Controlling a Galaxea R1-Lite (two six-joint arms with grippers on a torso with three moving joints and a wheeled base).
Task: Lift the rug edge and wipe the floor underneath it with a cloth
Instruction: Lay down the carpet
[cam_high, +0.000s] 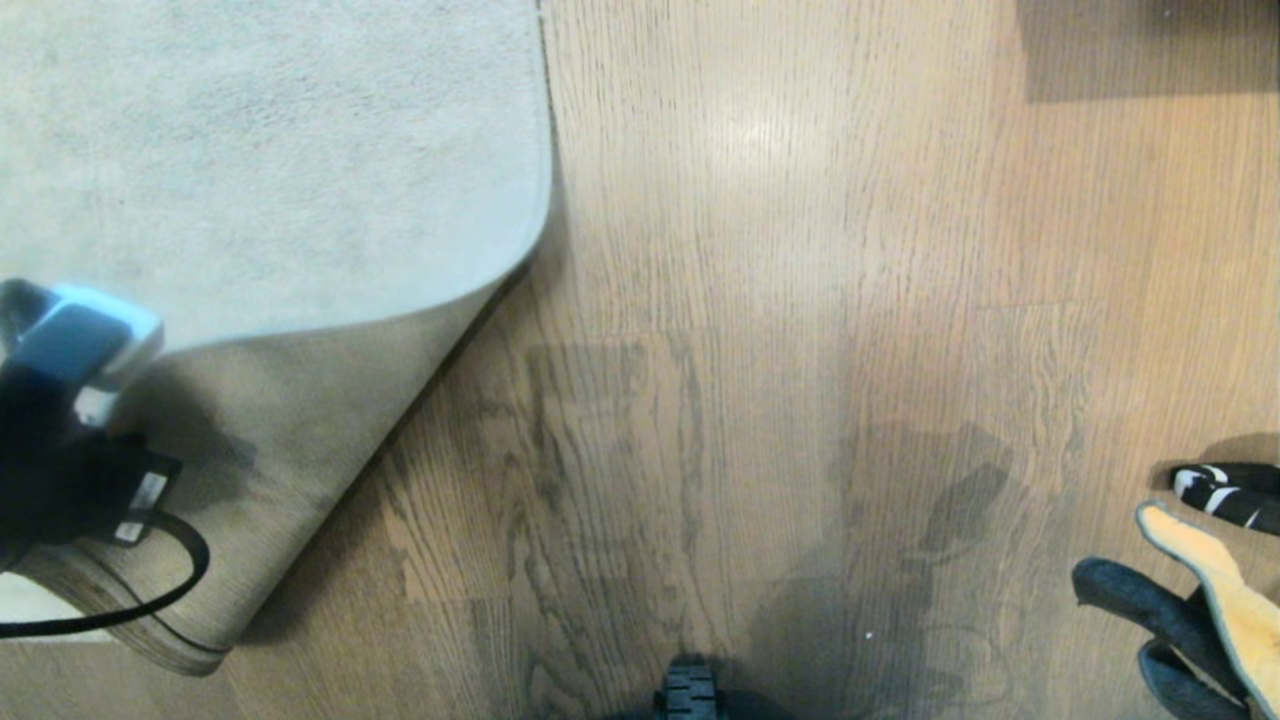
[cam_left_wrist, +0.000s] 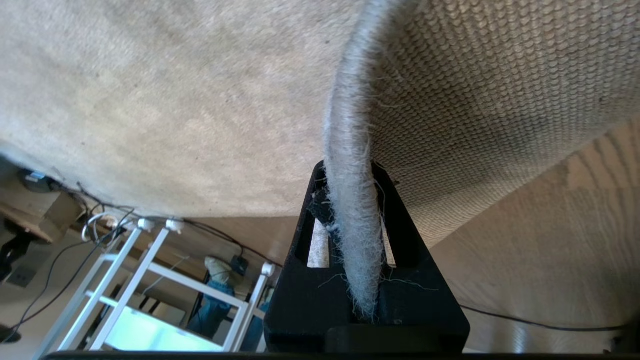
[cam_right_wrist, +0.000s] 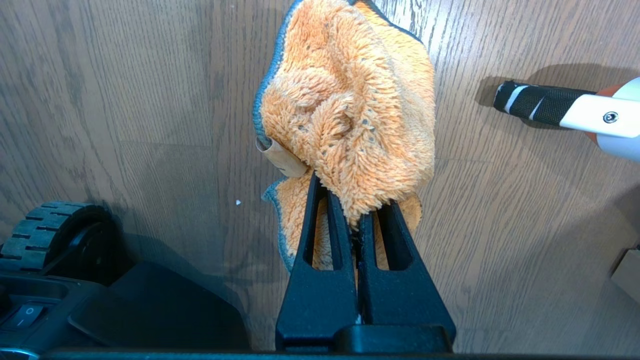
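Left tool pinched rug edge, corner held folded back to bare floor. Right tool clamped cloth above floor, well apart from rug, ready for wiping.

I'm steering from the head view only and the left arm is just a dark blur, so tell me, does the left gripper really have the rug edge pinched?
Observer: Yes. In the left wrist view the left gripper is shut on the rug edge, its fuzzy binding running between the fingers.
Operator: And the right gripper, I only see cloth at the frame's side.
Observer: The right gripper is shut on the cloth, which hangs bunched, orange pile facing the wrist camera.
Operator: Anything near that cloth?
Observer: A black-and-white handle lies on the floor beside it, apart from the cloth.
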